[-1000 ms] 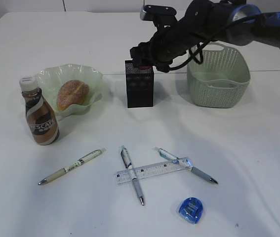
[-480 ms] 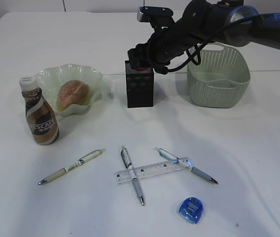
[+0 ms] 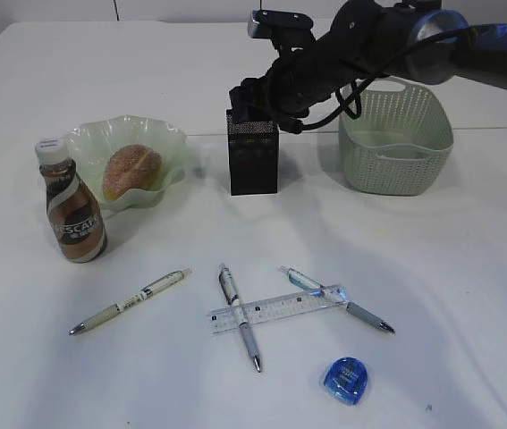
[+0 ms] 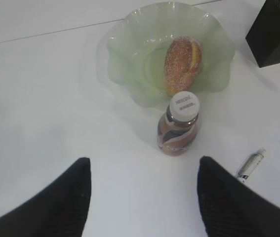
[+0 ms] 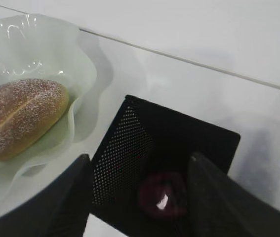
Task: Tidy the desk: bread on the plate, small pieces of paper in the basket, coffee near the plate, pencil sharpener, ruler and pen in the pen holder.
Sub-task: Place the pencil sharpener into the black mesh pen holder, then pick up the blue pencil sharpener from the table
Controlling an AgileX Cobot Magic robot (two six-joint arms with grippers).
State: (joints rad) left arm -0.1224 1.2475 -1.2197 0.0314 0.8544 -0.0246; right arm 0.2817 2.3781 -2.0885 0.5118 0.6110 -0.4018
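My right gripper (image 3: 253,103) hangs open just above the black mesh pen holder (image 3: 253,161), one finger on each side of its mouth. A dark red round object (image 5: 162,195) lies inside the holder, free of the fingers. The bread (image 3: 131,170) rests in the ruffled green plate (image 3: 171,139), and the coffee (image 3: 72,210) stands upright just in front of it. The clear ruler (image 3: 275,309) lies across two pens (image 3: 239,315) (image 3: 335,298); a third pen (image 3: 130,302) lies to the left. A blue pencil sharpener (image 3: 346,380) sits near the front. My left gripper (image 4: 143,165) is open over bare desk. No small pieces of paper show.
The sage-green basket (image 3: 396,134) stands right of the pen holder, under the right arm. The pens, ruler and sharpener are spread over the front half of the white desk (image 3: 468,295).
The right gripper's jaws have widened over the pen holder, and the red thing seen between them earlier now lies inside the holder. The left gripper has not moved.
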